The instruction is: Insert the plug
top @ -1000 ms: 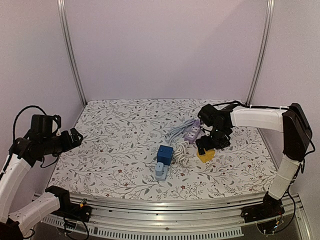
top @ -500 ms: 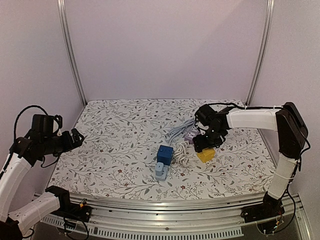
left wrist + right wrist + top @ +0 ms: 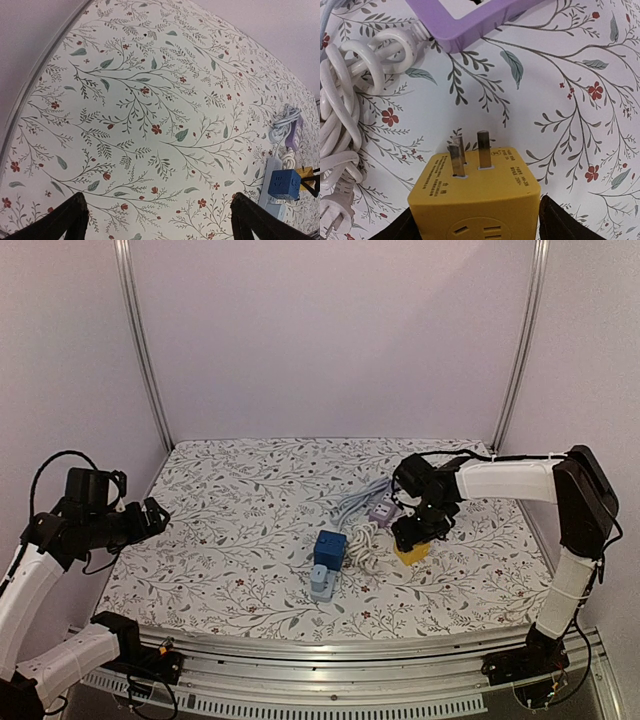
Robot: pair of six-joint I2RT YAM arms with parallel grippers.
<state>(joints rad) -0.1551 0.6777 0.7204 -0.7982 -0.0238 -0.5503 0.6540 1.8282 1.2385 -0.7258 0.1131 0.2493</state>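
Note:
The plug is a yellow cube (image 3: 475, 200) with three metal prongs pointing up and away from the camera. It rests on the floral mat (image 3: 240, 540) at the right. My right gripper (image 3: 475, 227) is closing on it, one black finger (image 3: 565, 222) at each side. From above, that gripper (image 3: 413, 538) covers most of the yellow plug (image 3: 412, 554). A purple power strip (image 3: 470, 20) lies just beyond it. My left gripper (image 3: 155, 515) hovers at the far left, open, with only mat between its fingers (image 3: 70, 220).
A coiled white cable (image 3: 345, 100) with a white three-pin plug (image 3: 332, 212) lies left of the yellow cube. A blue cube adapter (image 3: 330, 548) sits on a pale power strip (image 3: 323, 585) at mid-table. Metal posts (image 3: 520, 340) stand at the back corners.
My right gripper's jaws have narrowed from wide open toward the yellow plug's sides, and the wrist shifted slightly. The left arm has not moved.

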